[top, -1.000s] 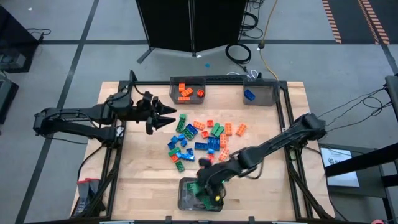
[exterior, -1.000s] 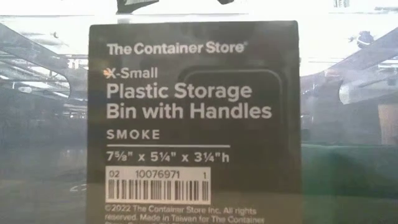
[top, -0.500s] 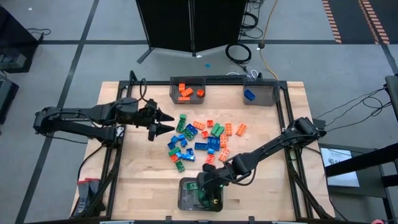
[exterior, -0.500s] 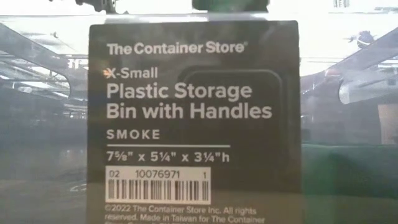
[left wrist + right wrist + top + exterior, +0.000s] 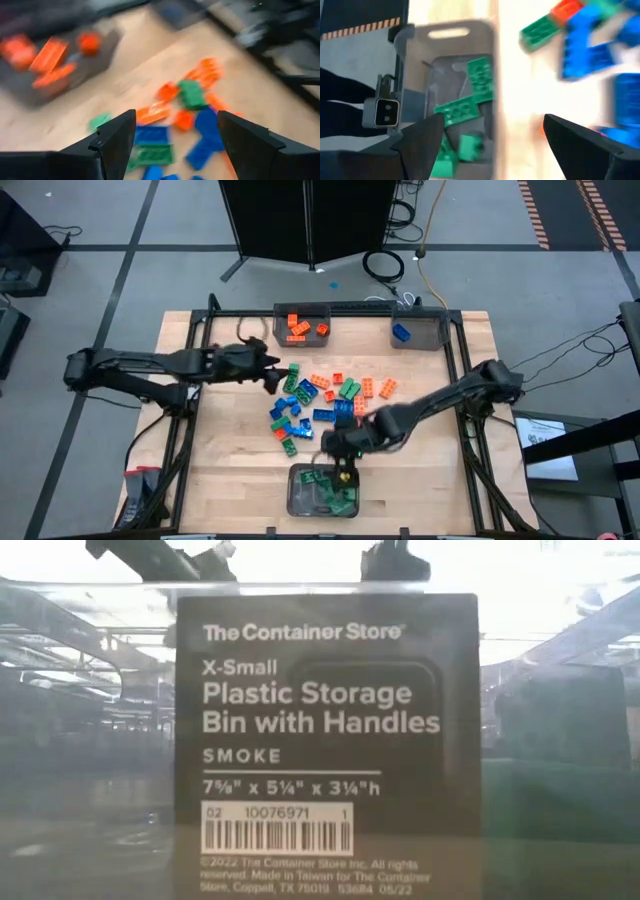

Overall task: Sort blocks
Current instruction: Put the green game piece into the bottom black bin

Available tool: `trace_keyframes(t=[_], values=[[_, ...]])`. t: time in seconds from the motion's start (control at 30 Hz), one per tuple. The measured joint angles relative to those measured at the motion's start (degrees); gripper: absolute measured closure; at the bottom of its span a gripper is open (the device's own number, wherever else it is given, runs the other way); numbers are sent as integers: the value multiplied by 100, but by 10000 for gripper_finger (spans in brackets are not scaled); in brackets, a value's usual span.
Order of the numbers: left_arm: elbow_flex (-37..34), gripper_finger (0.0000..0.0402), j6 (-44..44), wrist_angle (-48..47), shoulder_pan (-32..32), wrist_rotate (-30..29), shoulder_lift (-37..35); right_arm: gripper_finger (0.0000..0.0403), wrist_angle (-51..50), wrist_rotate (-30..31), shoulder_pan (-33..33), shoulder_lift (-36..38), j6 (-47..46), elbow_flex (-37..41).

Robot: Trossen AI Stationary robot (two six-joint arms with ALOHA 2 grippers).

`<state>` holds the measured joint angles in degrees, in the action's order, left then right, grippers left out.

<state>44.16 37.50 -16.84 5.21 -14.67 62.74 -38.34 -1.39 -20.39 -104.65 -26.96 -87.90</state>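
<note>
Now the right arm has dropped its green brick and is pulling back toward the pile.

Left gripper point(image 5: 275, 373), fingers wide and empty, has come down at the pile's far-left edge, over the blocks point(image 5: 325, 402) loose mid-table. Right gripper point(image 5: 338, 448), a second ago down in the near bin point(image 5: 298, 506), now stands wide and empty just beyond its far rim; the green bricks point(image 5: 465, 107) inside probably include the one just released. One more green looks sorted; many remain.
</note>
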Motion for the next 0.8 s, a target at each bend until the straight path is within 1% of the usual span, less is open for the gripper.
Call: trace_keyframes(t=[0.1, 0.17, 0.23, 0.3, 0.4, 0.47, 0.53, 0.67, 0.8], values=[[-1, 121, 373, -108, 95, -129, 619, 66, -564, 0, 256, 281, 310, -485], [0, 121, 787, -199, 135, -240, 991, 66, -827, 8, 395, 479, 564, -838], [0, 121, 1208, -167, 167, -305, 1367, 66, -1141, 142, 485, 687, 838, -1169], [0, 121, 1458, -122, 190, -305, 1717, 66, -1700, 506, 564, 885, 1076, -1473], [0, 121, 1717, -43, 191, -296, 2157, 66, -2744, 1220, 669, 1138, 1264, -1783], [0, 121, 1773, -18, 195, -300, 2378, 66, -3194, 1555, 743, 1337, 1264, -1904], [4, 121, 1775, -5, 218, -343, 2546, 66, -3467, 1746, 810, 1552, 1195, -1941], [4, 121, 1906, 118, 340, -363, 2760, 66, -3689, 1821, 885, 1868, 1033, -1945], [4, 121, 1908, 691, 411, -344, 2795, 67, -3869, 1952, 913, 1985, 984, -1942]])
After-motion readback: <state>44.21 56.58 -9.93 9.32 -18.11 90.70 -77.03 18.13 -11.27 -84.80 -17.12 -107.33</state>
